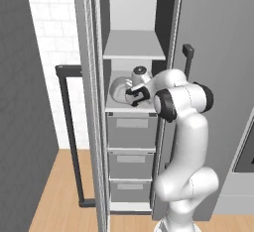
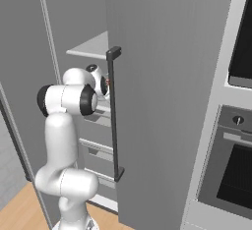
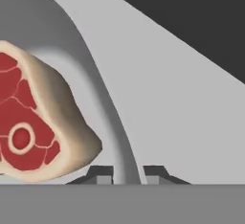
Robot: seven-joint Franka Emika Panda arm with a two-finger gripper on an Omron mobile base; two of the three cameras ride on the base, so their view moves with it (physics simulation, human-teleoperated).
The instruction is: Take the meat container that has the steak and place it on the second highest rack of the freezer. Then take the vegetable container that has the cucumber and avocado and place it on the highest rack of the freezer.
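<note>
In the hand view the steak [image 3: 28, 122] was cut off at the left edge, and the gripper [image 3: 128, 176] showed only its two dark tips at six o'clock. Those tips pinched the thick rim of the meat container [image 3: 103, 98] between them, the steak lying at about ten o'clock from them. In the left base view the dish [image 1: 120, 88] sat on the lower shelf board of the freezer [image 1: 133, 52], partly hidden behind the hand [image 1: 139, 93].
</note>
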